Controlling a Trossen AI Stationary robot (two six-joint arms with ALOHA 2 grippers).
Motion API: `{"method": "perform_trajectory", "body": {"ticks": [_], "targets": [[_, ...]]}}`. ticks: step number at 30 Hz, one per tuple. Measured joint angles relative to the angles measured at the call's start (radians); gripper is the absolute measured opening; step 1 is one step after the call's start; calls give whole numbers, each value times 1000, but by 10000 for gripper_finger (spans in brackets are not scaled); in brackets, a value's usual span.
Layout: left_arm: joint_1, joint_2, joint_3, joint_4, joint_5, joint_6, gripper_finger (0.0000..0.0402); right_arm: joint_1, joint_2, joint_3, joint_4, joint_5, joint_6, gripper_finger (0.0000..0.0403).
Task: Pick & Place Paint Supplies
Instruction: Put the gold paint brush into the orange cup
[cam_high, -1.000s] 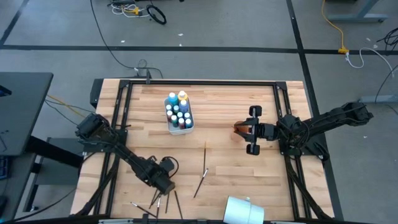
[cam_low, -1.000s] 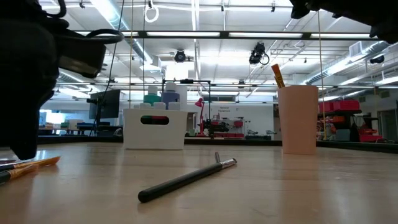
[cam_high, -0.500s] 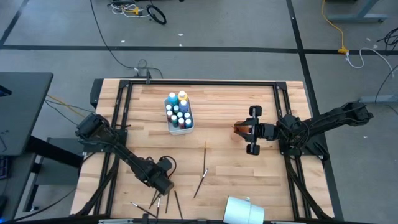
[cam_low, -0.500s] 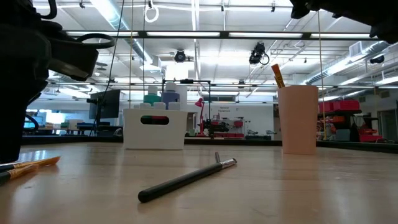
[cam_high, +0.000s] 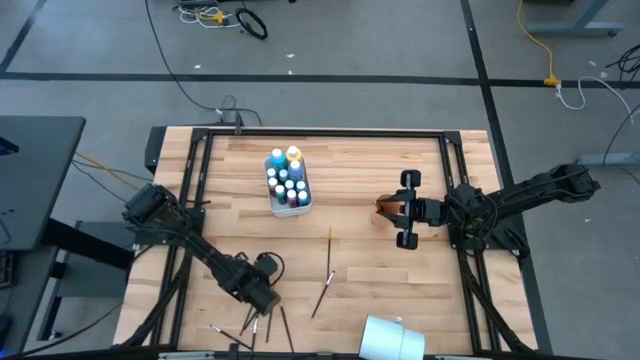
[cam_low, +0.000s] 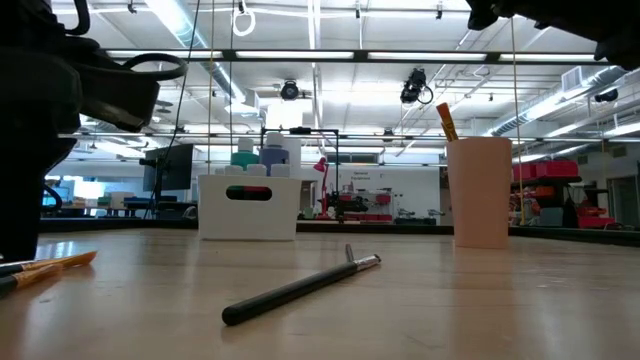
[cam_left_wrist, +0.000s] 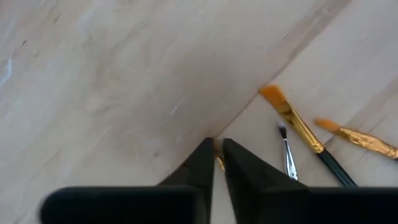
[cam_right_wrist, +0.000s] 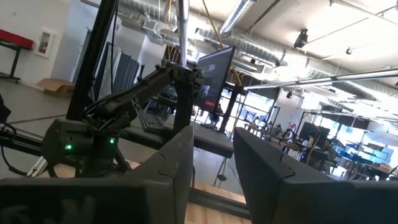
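Observation:
My left gripper (cam_high: 262, 300) points down at the table's near left, among several loose brushes (cam_high: 248, 322). Its fingers are nearly together on one of them. Beside them lie two orange-tipped brushes (cam_left_wrist: 292, 118) and a thin one (cam_left_wrist: 286, 149). Two more brushes (cam_high: 326, 275) lie flat mid-table; one shows as a dark brush (cam_low: 300, 288) in the low view. The paint bottles (cam_high: 287, 180) stand in a white caddy (cam_low: 248, 207) at the far middle. My right gripper (cam_high: 405, 211) hovers open at the right, above a peach cup (cam_low: 480, 192) that holds a brush (cam_low: 445, 120). My left gripper pinches a brush between its two fingertips, coming from above and pointing down. Only a gold bit of the brush (cam_left_wrist: 219, 163) shows in the narrow gap. The fingers hide the rest, so I cannot tell which part they have or whether it is off the table.
A black frame runs along the table's edges (cam_high: 320, 133). A white rounded object (cam_high: 392, 338) sits at the near edge. Bare wood (cam_high: 360, 160) lies between the caddy and the right arm.
My left gripper has closed a little in place over the brushes at the near left. The brushes, caddy, cup and right arm have kept still.

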Motion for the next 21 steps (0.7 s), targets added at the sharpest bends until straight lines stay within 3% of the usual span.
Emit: {"method": "perform_trajectory", "body": {"ticks": [2,9,17,21], "targets": [[-1,0,-1,-2,-14,-2,10,0,0,0,0,0,0,119],[-3,-3,6,-13,-87,43,5,0,0,0,0,0,0,119],[5,-109,35,-45,-317,114,3,0,0,0,0,1,0,119],[8,-215,38,-28,-488,174,2,0,0,0,7,1,52,119]]}}
